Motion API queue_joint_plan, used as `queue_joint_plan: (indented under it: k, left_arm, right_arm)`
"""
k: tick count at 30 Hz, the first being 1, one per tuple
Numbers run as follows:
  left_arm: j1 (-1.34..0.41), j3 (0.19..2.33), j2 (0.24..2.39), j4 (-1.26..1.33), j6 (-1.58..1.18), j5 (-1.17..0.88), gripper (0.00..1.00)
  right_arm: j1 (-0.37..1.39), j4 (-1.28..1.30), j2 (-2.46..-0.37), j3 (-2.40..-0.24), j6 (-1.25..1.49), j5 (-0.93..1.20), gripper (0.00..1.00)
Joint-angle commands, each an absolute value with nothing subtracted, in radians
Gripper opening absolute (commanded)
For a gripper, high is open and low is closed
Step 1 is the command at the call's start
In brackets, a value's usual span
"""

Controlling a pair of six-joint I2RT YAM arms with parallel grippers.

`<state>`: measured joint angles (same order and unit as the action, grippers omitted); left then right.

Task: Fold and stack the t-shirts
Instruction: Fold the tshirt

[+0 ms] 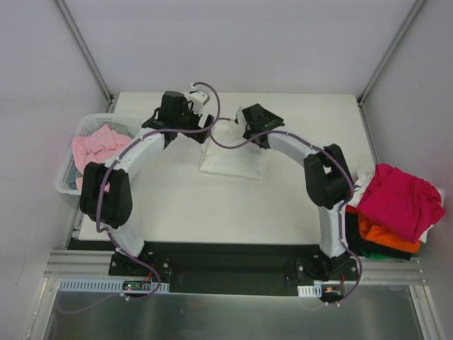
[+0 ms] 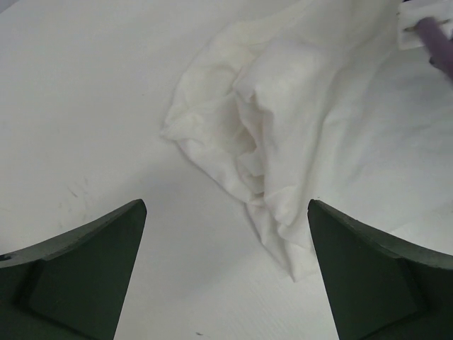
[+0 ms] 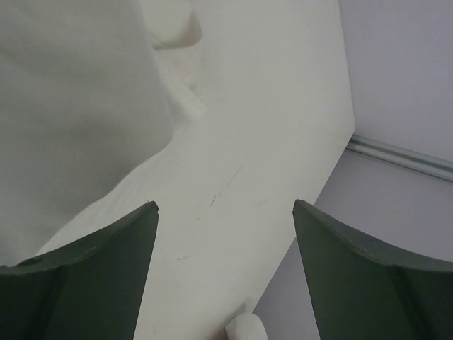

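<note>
Left gripper (image 2: pixel 226 205): we find the fingers spread fully wide with nothing between them, poised above the table (image 1: pixel 212 212) just short of the white t-shirt (image 1: pixel 230 161).
Right gripper (image 3: pixel 225 205): we see wide jaws, empty, with white cloth at their left.
White t-shirt: it lies crumpled mid-table, between both grippers.
Pink t-shirt (image 1: pixel 99 145): we locate it in the white basket (image 1: pixel 65 177) at the left edge.
Magenta t-shirt (image 1: pixel 400 198): it lies atop the orange t-shirt (image 1: pixel 379 234) at the right edge.

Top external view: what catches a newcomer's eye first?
The magenta t-shirt atop a colourful pile at the table's right edge stands out most. A pale pink t-shirt lies in the white basket on the left, and a crumpled white t-shirt lies mid-table near the open left hand and right hand.
</note>
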<state>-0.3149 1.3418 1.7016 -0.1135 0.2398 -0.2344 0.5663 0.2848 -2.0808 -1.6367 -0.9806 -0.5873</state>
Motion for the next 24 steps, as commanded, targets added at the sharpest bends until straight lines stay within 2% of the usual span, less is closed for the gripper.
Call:
queue_joint_plan:
  k: [1, 9, 24]
  left_arm:
    - [-0.363, 1.403, 1.727, -0.117, 0.190, -0.348, 0.99]
    - [-0.393, 1.534, 1.893, -0.118, 0.173, -0.278, 0.99]
    - [-0.400, 1.680, 2.129, -0.124, 0.316, 0.069, 0.99]
  right_arm:
    - [0.560, 0.301, -2.039, -1.599, -0.956, -0.604, 0.81]
    - [0.542, 0.339, -1.974, -1.542, -0.911, -0.603, 0.80]
    - [0.523, 0.474, -1.734, -1.443, -0.832, -0.586, 0.80]
